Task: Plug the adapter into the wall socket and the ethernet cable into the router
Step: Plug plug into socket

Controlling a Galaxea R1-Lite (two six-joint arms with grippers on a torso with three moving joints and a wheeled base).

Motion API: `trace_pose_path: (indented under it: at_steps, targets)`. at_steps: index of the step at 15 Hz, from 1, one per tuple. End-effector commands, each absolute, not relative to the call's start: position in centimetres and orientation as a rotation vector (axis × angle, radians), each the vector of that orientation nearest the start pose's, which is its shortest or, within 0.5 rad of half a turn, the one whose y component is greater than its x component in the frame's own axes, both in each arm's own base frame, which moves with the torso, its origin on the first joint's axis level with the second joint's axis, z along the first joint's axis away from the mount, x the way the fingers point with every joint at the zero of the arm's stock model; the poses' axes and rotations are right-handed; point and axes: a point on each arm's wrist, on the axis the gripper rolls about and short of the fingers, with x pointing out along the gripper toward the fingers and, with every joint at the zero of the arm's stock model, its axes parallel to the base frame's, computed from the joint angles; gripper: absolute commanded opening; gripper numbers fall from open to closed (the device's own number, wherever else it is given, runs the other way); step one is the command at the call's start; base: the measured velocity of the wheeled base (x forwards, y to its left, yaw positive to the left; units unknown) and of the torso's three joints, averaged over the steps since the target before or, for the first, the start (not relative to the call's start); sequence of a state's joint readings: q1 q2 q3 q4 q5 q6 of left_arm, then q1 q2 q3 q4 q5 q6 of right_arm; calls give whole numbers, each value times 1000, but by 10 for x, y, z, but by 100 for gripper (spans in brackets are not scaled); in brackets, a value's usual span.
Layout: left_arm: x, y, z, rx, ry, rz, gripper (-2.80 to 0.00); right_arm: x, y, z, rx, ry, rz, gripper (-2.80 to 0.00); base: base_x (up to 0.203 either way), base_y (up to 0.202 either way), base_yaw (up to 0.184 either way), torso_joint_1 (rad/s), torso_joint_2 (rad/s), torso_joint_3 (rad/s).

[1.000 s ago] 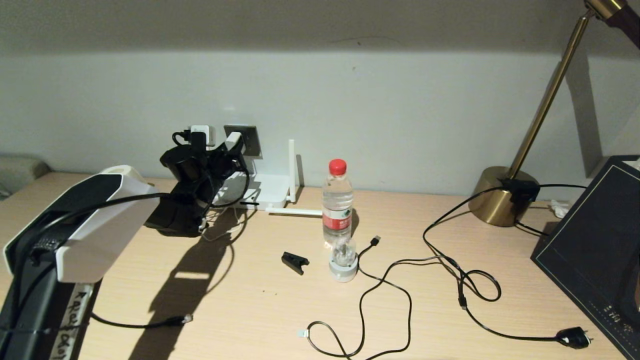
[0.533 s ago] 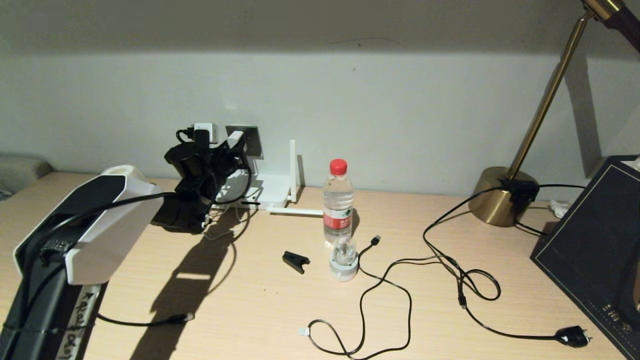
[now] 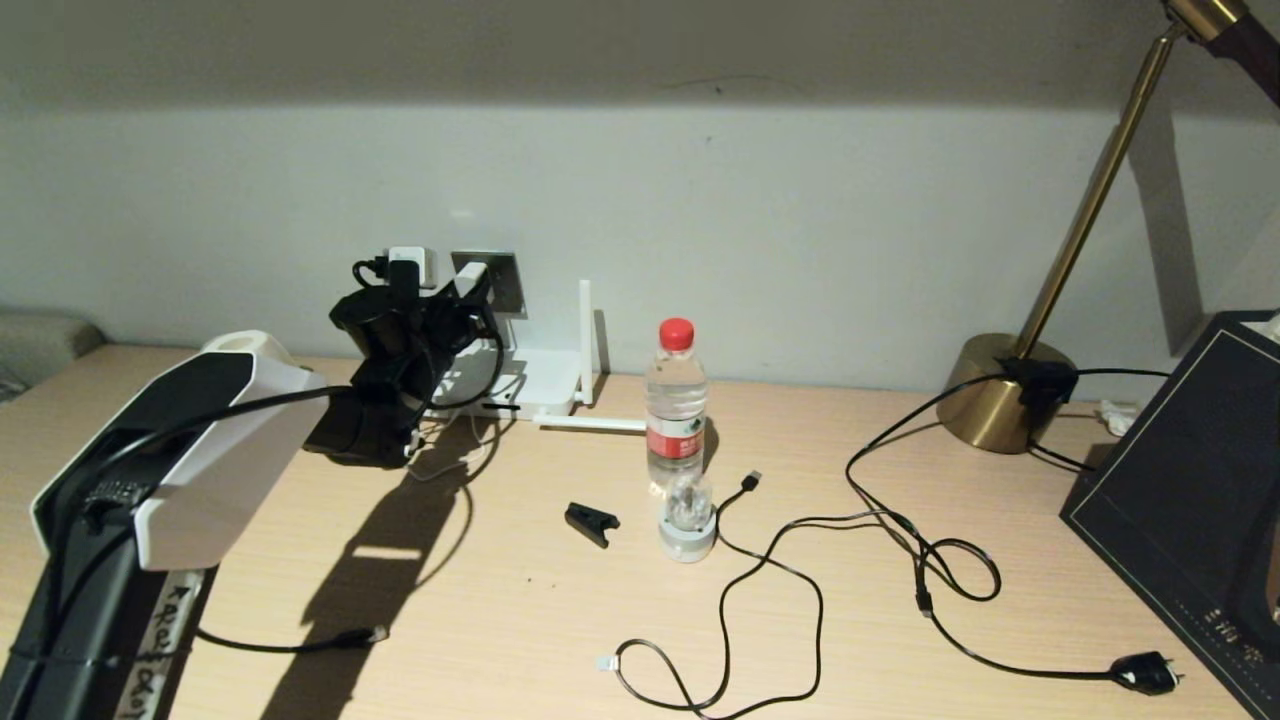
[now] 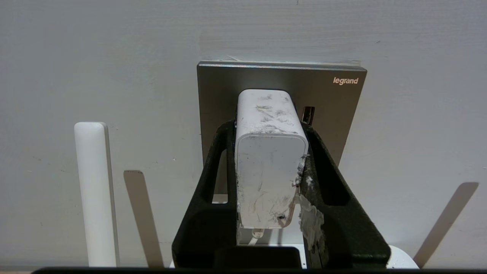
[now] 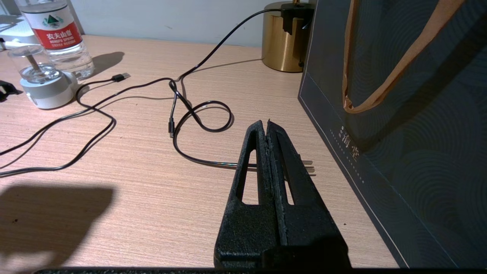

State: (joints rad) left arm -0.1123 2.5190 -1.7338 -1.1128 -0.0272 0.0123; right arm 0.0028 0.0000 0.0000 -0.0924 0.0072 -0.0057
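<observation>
At wall socket [image 4: 281,82], left gripper [image 4: 271,125] raised — clamping adapter [image 4: 268,167]

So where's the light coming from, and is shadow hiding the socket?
Head view: light falls from the upper right, and the left arm's shadow stretches along the desk. Left wrist view: the socket and adapter are evenly lit, unshadowed.

Dim, warm light from above casts hard dark shadows across the desk [image 3: 560,620]; pictures sharp.

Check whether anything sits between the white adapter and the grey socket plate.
Nothing visible does. The left hand holds the small white cube-shaped adapter straight against the square brushed grey metal wall socket; whether the pins are seated is hidden.
</observation>
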Motion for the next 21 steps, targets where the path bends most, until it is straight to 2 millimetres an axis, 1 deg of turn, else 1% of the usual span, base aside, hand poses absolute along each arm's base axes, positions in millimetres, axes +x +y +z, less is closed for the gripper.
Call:
trace_pose_path:
  at_steps: [1, 8, 13, 21]
  targets:
    - [516, -59, 133, -2, -325, -138, -280, -20, 0, 75, -6, -57, 11, -280, 0, 0, 0, 0, 0, 0]
    - [521, -60, 116, -3, -300, -125, -280, -20, 0, 75, -6, -57, 11, -280, 0, 0, 0, 0, 0, 0]
    - [524, -61, 119, -4, -320, -124, -280, -20, 0, 75, -6, -57, 11, -280, 0, 0, 0, 0, 0, 0]
    - [521, -60, 128, -6, -342, -122, -280, -20, 0, 75, -6, -57, 11, -280, 0, 0, 0, 0, 0, 0]
